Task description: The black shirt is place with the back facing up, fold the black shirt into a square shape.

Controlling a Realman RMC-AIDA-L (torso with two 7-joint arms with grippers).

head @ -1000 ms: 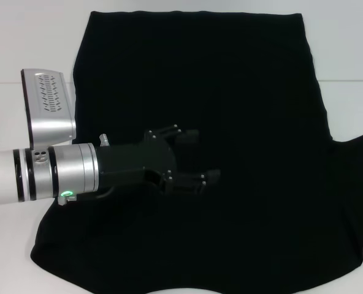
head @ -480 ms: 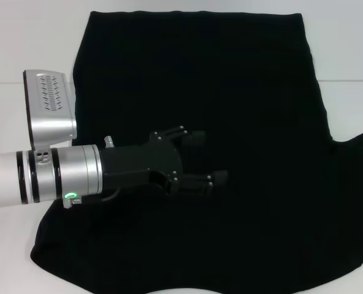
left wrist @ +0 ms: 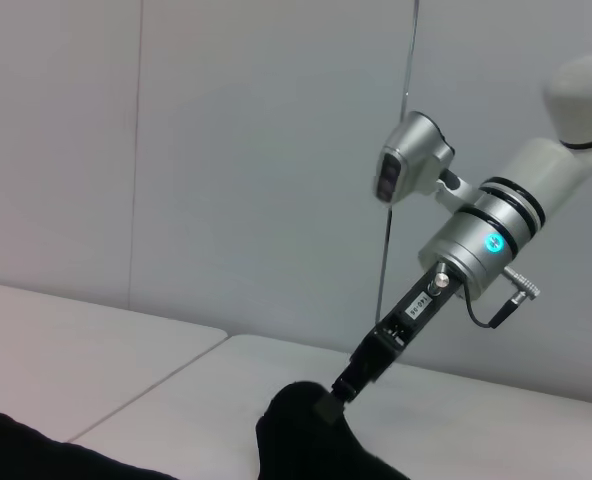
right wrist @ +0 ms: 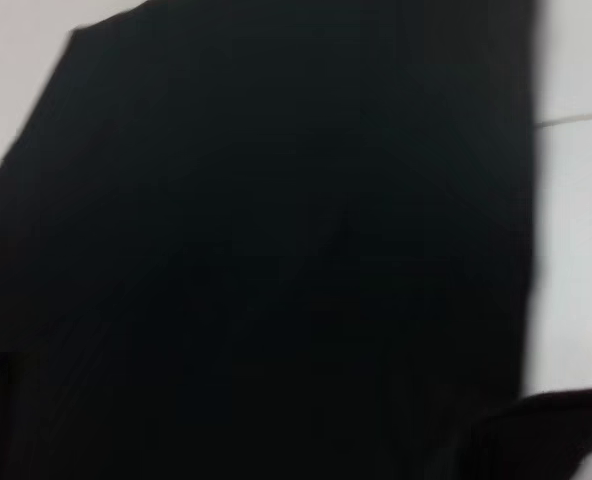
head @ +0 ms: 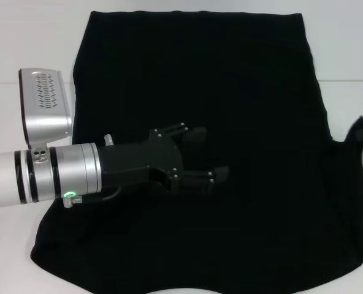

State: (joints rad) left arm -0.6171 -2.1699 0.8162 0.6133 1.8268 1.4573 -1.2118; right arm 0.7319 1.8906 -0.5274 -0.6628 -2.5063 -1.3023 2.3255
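Two robot arms are at work over one big black shirt [head: 230,92] that lies spread on a white table [head: 22,49]. No letters show on the shirt, so its plain side faces up. It covers most of the middle of the table, from the far edge down to the near edge. The left side looks folded in, with a straight edge there. The left gripper [head: 205,157] reaches in from the left and hangs over the middle of the shirt. Its two black fingers [head: 194,135] are spread apart and hold nothing. Behind it are a silver wrist with a small green light and a grey camera box [head: 45,105]. The right gripper [left wrist: 338,388] is at the far right edge of the shirt, by the sleeve. In the left wrist view its tip is pinched on a bunch of black cloth, and that bunch is lifted up off the table in a little hump. The right arm [left wrist: 496,225] slants up from it, silver with a blue light. The right wrist view shows only black cloth and bits of white table.
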